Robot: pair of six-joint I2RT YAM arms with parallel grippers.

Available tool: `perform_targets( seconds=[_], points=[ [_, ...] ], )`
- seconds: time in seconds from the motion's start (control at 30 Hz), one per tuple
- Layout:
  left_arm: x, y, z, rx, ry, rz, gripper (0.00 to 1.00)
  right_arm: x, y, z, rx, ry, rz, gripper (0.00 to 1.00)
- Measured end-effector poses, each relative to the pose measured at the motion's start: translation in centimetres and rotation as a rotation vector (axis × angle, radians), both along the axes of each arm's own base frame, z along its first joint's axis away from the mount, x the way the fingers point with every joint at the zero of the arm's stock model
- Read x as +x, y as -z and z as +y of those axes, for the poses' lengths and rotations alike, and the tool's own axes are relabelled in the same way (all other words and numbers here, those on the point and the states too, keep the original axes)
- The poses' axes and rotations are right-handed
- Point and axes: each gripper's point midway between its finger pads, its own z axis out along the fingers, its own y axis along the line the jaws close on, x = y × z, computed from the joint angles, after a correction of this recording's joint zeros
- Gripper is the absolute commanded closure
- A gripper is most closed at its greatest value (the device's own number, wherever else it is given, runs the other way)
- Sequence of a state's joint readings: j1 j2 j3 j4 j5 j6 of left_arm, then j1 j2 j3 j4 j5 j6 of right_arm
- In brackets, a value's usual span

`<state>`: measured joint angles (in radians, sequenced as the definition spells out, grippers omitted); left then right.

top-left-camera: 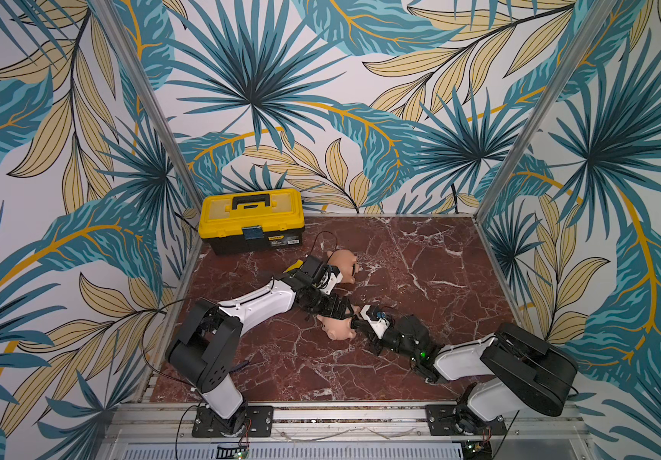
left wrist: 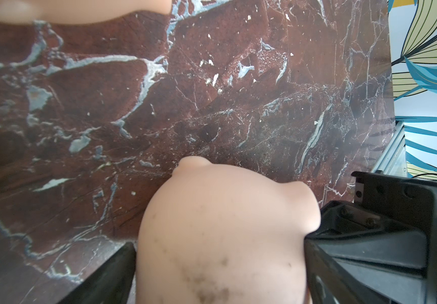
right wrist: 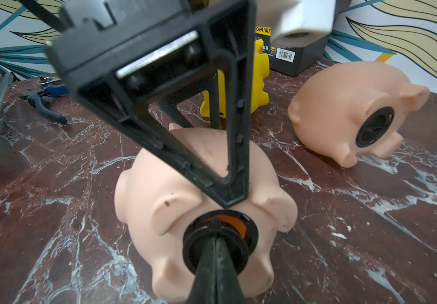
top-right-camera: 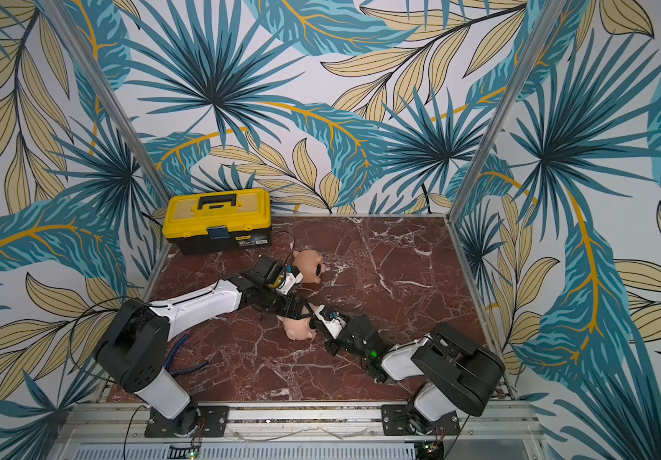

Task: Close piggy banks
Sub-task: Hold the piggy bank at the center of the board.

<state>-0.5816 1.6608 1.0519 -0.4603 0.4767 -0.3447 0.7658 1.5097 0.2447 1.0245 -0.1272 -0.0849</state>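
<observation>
The pale pink piggy bank (top-left-camera: 335, 331) (right wrist: 143, 189) lies mid-table, belly toward the right arm. My left gripper (top-left-camera: 333, 310) (left wrist: 220, 250) is wide open across its body (left wrist: 222, 223), one finger on each flank. My right gripper (top-left-camera: 354, 323) (right wrist: 216, 237) is shut on the ridge of a black round plug (right wrist: 191, 247), which sits tilted at the pig's belly hole with orange showing behind it. The peach-orange piggy bank (top-left-camera: 343, 265) (right wrist: 343, 105) lies on its side farther back, a black plug (right wrist: 374, 127) in its belly. The yellow piggy bank (right wrist: 261, 79) stands behind the left arm, mostly hidden.
A yellow-and-black toolbox (top-left-camera: 251, 221) stands at the back left against the wall. Blue-handled pliers (right wrist: 46, 104) (top-right-camera: 177, 354) lie near the table's left edge beside the left arm. Metal frame posts and patterned walls enclose the marble table (top-left-camera: 420, 278).
</observation>
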Motion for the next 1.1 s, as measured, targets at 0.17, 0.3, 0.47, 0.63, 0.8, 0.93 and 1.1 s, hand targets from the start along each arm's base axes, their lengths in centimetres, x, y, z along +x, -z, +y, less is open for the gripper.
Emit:
perform_targets(
  seconds=[0.17,0.3,0.47,0.63,0.8,0.93,1.1],
  points=[
    [0.0,0.0,0.0,0.0,0.0,0.0,0.03,0.2,-0.2,-0.1,0.003,0.01,-0.012,1.0],
    [0.0,0.0,0.0,0.0,0.0,0.0,0.03,0.3,-0.3,-0.1,0.005,0.012,-0.02,1.0],
    [0.0,0.0,0.0,0.0,0.0,0.0,0.03,0.2,0.5,-0.1,-0.013,0.009,-0.01,1.0],
    [0.0,0.0,0.0,0.0,0.0,0.0,0.03,0.3,0.8,0.0,-0.014,0.01,-0.011,1.0],
    [0.0,0.0,0.0,0.0,0.0,0.0,0.03,0.4,0.4,0.1,-0.002,0.009,-0.023,1.0],
    [0.0,0.0,0.0,0.0,0.0,0.001,0.03,0.5,0.3,0.1,0.0,0.01,-0.025,1.0],
    [0.0,0.0,0.0,-0.001,0.0,0.002,0.03,0.5,0.3,0.1,0.004,0.012,-0.021,1.0]
  ],
)
